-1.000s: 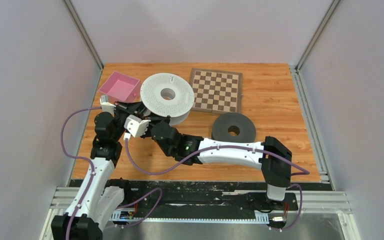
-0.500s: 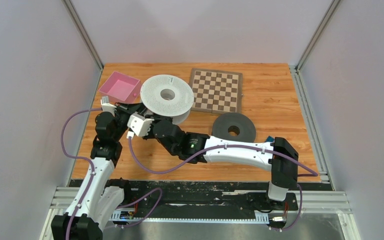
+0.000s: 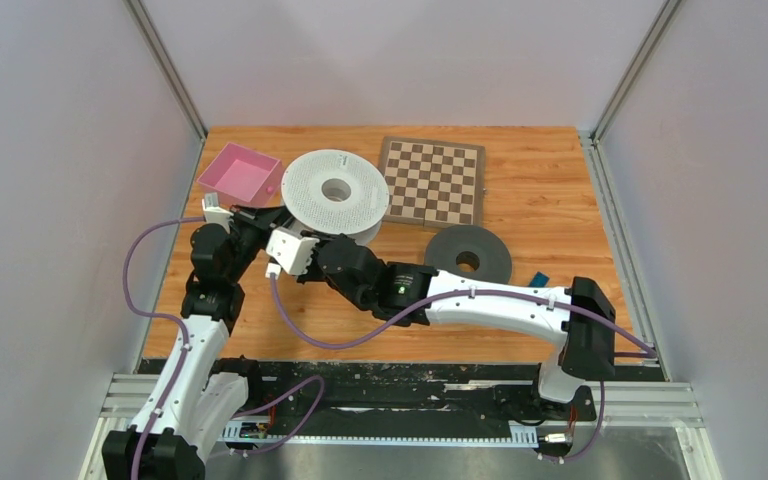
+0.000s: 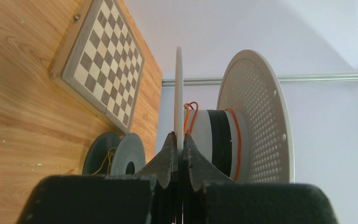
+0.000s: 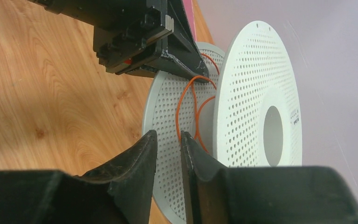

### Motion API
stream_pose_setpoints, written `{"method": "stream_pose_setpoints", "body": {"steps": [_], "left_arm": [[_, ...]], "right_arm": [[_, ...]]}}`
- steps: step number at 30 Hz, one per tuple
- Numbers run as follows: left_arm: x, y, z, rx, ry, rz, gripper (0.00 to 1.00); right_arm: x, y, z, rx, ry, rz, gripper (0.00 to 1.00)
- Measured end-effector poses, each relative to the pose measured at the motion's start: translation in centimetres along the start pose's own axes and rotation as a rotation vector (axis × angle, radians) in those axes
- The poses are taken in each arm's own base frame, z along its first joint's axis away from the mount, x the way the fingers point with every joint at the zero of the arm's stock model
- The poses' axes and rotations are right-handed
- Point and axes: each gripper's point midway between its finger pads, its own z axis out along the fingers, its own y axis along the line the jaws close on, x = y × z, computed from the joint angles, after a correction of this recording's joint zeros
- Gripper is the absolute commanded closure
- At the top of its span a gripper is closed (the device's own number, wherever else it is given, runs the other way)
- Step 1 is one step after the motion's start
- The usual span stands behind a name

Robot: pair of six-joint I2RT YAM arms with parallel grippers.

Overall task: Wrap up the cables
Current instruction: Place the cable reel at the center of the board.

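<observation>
1. White spool (image 3: 335, 190): sits directly ahead of both hands.
2. Left hand (image 4: 179, 140): clamped on the rim of one spool flange.
3. Right hand (image 5: 168, 134): jaws narrowly parted, gripping nothing.
4. Orange cable (image 5: 186, 100): loose loops between the flanges, just ahead of the right fingertips.

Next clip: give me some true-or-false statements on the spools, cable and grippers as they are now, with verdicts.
The left gripper clamps a flange of the white spool. True.
The orange cable lies on the chessboard. False: it loops between the white spool's flanges.
The jaws of the right gripper stand slightly apart. True.
The dark spool sits inside the pink bin. False: it lies on the table by the chessboard.
</observation>
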Motion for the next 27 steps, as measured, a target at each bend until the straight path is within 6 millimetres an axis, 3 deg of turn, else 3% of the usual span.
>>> {"method": "stream_pose_setpoints", "body": {"steps": [9, 18, 22, 27], "left_arm": [[0.3, -0.2, -0.2, 0.007, 0.018, 0.003, 1.00], [0.1, -0.2, -0.3, 0.013, 0.004, 0.046, 1.00], [0.3, 0.1, -0.3, 0.005, 0.013, 0.072, 1.00], [0.6, 1.8, 0.5, -0.038, 0.052, 0.101, 1.00]], "right_arm": [[-0.3, 0.0, -0.6, -0.036, -0.023, 0.001, 0.83], [-1.2, 1.7, -1.2, -0.148, -0.072, 0.015, 0.59], [-3.1, 2.9, -3.3, -0.293, -0.171, 0.061, 0.58], [-5.9, 2.8, -7.3, -0.434, -0.292, 0.154, 0.57]]}}
